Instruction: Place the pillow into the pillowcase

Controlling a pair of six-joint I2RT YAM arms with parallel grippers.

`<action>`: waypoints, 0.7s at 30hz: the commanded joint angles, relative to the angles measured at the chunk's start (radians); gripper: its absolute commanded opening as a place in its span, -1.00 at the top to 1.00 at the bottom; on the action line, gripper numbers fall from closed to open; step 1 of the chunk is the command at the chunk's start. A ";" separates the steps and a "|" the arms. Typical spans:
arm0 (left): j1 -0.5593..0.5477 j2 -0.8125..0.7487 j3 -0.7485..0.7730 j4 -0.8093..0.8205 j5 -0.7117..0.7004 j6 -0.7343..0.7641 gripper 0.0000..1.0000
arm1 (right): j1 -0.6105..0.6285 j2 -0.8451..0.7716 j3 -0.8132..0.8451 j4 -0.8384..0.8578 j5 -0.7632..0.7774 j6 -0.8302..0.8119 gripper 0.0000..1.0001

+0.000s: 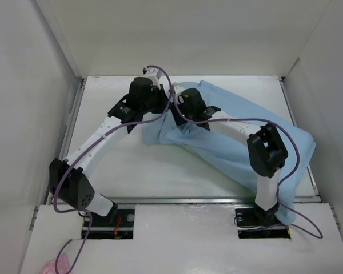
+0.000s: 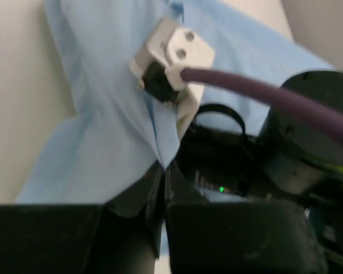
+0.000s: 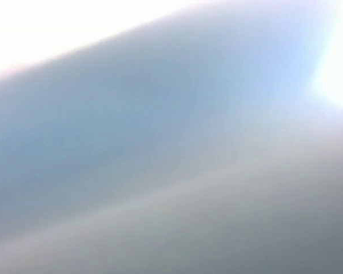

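Note:
The light blue pillowcase (image 1: 217, 155) lies crumpled from the middle of the table to its right edge and hangs over the near right corner. My left gripper (image 1: 164, 107) is at its left end, shut on a pinched fold of the pillowcase (image 2: 103, 114), with the fold coming up between the shut jaws (image 2: 163, 166). My right gripper (image 1: 186, 111) reaches into the same end, its fingers hidden by cloth. The right wrist view is filled with blurred blue cloth (image 3: 160, 114). The white pillow does not show in any view.
White walls (image 1: 23, 114) close in the table on the left, back and right. A small pink scrap (image 1: 48, 266) lies on the near ledge at the bottom left. Purple cables (image 1: 228, 121) loop over both arms.

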 commanded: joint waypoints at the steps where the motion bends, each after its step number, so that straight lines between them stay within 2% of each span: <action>1: -0.062 -0.053 -0.100 0.074 0.093 -0.028 1.00 | -0.051 -0.136 0.058 0.035 -0.076 0.045 0.26; 3: -0.071 -0.064 -0.162 0.095 0.116 -0.052 1.00 | -0.109 -0.212 0.058 -0.019 -0.121 0.068 -0.09; 4: -0.071 -0.064 -0.200 0.095 0.116 -0.063 1.00 | -0.129 -0.276 0.058 -0.039 -0.133 0.078 -0.41; 6: -0.071 -0.064 -0.209 0.085 0.116 -0.074 1.00 | -0.176 -0.328 0.058 -0.091 -0.116 0.078 -0.59; 8: -0.080 -0.064 -0.210 0.075 0.116 -0.062 0.79 | -0.199 -0.369 0.067 -0.172 -0.073 0.078 -0.81; 10: -0.114 -0.073 -0.210 0.075 0.127 -0.025 0.64 | -0.221 -0.383 0.067 -0.223 -0.001 0.078 -0.81; 12: -0.137 -0.073 -0.200 0.066 0.138 -0.002 0.60 | -0.230 -0.383 0.078 -0.246 0.014 0.051 -0.83; 14: -0.137 -0.052 -0.191 0.035 0.124 -0.002 0.71 | -0.239 -0.383 0.087 -0.257 -0.064 0.017 -0.85; 15: -0.137 -0.043 -0.191 0.035 0.110 -0.002 0.77 | -0.249 -0.392 0.087 -0.257 -0.110 -0.007 -1.00; 16: -0.137 -0.023 -0.191 0.035 0.110 -0.011 0.83 | -0.249 -0.392 0.099 -0.269 -0.221 -0.024 -1.00; 18: -0.137 -0.009 -0.170 0.035 0.110 -0.022 0.83 | -0.249 -0.392 0.131 -0.333 -0.308 -0.047 -1.00; 19: -0.137 -0.009 -0.170 0.035 0.110 -0.022 0.83 | -0.249 -0.375 0.148 -0.372 -0.308 -0.047 -1.00; 20: -0.137 -0.009 -0.161 0.046 0.110 -0.022 0.79 | -0.224 -0.363 0.176 -0.412 -0.237 -0.047 -1.00; 21: -0.137 -0.009 -0.150 0.046 0.110 -0.032 0.68 | -0.210 -0.336 0.176 -0.480 -0.178 -0.047 -1.00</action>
